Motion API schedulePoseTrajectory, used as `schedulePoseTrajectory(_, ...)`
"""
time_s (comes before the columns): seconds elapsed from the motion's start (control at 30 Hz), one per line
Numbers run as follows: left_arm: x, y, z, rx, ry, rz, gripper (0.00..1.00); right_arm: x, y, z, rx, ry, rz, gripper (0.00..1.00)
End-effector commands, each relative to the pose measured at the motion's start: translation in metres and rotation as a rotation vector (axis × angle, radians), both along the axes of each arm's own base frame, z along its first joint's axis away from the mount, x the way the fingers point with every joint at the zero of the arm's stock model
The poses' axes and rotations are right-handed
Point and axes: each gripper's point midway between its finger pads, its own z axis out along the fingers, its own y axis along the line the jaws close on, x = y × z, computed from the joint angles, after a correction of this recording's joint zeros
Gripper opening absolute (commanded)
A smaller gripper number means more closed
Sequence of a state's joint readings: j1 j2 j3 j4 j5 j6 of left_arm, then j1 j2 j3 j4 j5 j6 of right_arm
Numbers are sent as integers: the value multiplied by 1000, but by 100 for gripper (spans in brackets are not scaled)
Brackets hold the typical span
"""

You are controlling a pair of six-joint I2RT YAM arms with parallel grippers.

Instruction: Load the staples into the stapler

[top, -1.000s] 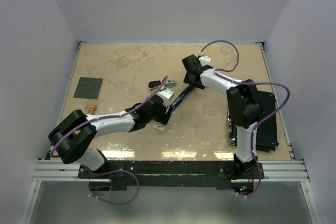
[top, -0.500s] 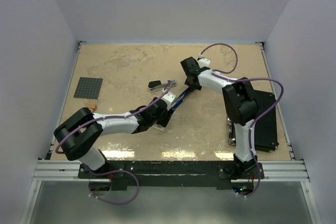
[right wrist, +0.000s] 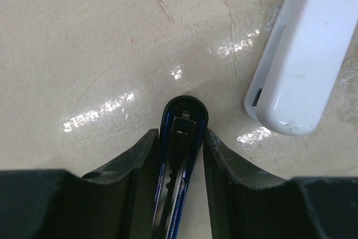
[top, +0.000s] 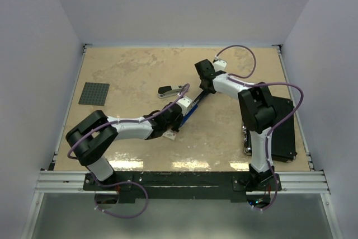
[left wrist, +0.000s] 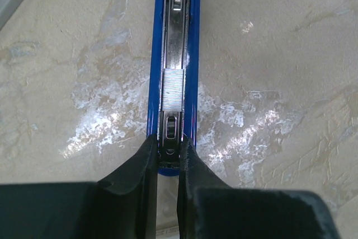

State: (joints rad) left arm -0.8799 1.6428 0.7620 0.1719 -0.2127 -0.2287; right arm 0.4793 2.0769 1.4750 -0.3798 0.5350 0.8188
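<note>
- The blue stapler (top: 194, 103) lies opened out flat on the beige marbled tabletop (top: 128, 71), running diagonally near the table's middle, between the two arms.
- The left gripper (left wrist: 169, 141) is at the stapler's lower-left end. Its black fingers (left wrist: 140, 166) are drawn close together and pinch the tip of the blue rail from both sides.
- In the left wrist view, the stapler's metal magazine channel faces up, and a staples strip (left wrist: 172, 88) sits inside it, about halfway along the visible length and just beyond the spring pusher by the fingertips.
- The right gripper (right wrist: 182, 132) is at the stapler's upper-right end. Its fingers (right wrist: 140, 160) are partly closed, one against each side of the rounded blue nose, so the stapler is clamped between them.
- Just beside that nose, apart from it, a white oblong casing (right wrist: 293, 48) lies at a slant on the table.
- A tiny whitish box (top: 172, 135), possibly the staples box though it is too small to tell from above, rests on the table right beside the left forearm, near the stapler's lower end.
- A dark grey studded baseplate (top: 94, 93) lies well apart at the table's left.
- A black case (top: 285, 132) sits at the right edge, behind the right arm.
</note>
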Motion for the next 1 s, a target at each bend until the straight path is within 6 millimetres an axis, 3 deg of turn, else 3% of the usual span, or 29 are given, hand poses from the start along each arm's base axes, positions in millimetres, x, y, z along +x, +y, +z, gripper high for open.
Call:
schedulePoseTrajectory(0.0, 14, -16, 11, -58, -27, 11, 1, -7, -5, 20, -16, -21, -7, 8)
schedulePoseTrajectory(0.13, 13, -22, 10, -83, -14, 11, 0, -17, -1, 40, 9, -48, 3, 6)
schedulePoseTrajectory(0.37, 13, -27, 7, -117, 5, 22, 0, -45, 14, 77, 50, -113, 36, 11)
schedulePoseTrajectory(0.53, 14, -30, 9, -139, 5, 30, 0, -73, 35, 90, 104, -137, 94, 17)
schedulePoseTrajectory(0.57, 14, -30, 9, -144, 7, 33, 0, -77, 40, 101, 134, -163, 107, 18)
schedulePoseTrajectory(0.77, 12, -27, 12, -189, 0, 57, 0, -116, 74, 109, 225, -185, 218, 31)
schedulePoseTrajectory(0.97, 10, -27, 16, -242, -11, 76, 3, -143, 80, 104, 279, -189, 292, 45)
